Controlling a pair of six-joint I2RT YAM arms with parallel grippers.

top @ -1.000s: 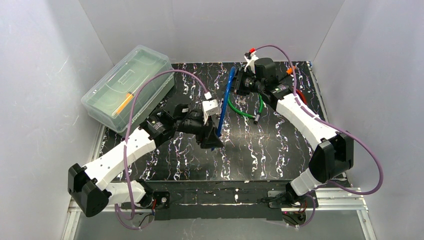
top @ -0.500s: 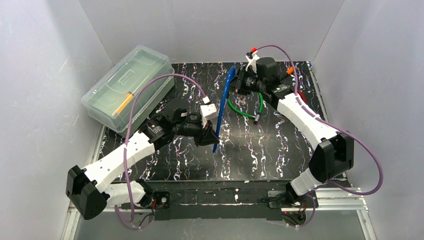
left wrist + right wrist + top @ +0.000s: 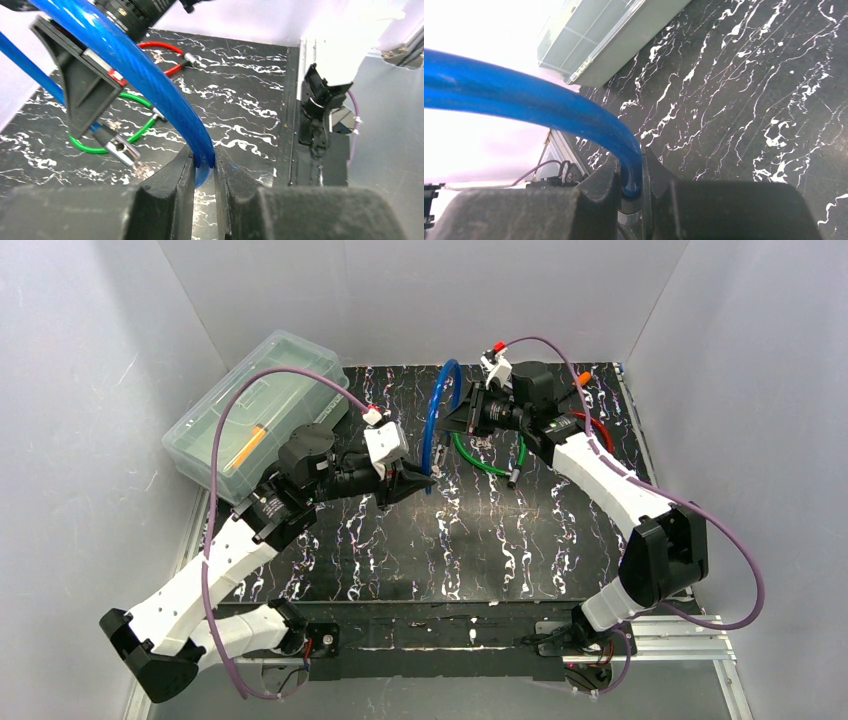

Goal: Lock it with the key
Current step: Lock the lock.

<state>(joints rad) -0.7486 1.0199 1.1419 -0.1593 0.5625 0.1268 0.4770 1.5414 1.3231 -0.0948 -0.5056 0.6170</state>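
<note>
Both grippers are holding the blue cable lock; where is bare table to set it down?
The near half of the table, between the arm bases, is bare. The far middle is crowded: blue cable lock, green cable, red cable. The clear box takes the far-left corner.

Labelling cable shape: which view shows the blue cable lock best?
Top external: the blue plastic-coated cable lock shows as a whole arc held between left gripper and right gripper. Left wrist shows a curved stretch entering its jaws; right wrist also a long curved stretch.

Bright, even light — wrist backgrounds seemingly overexposed.
</note>
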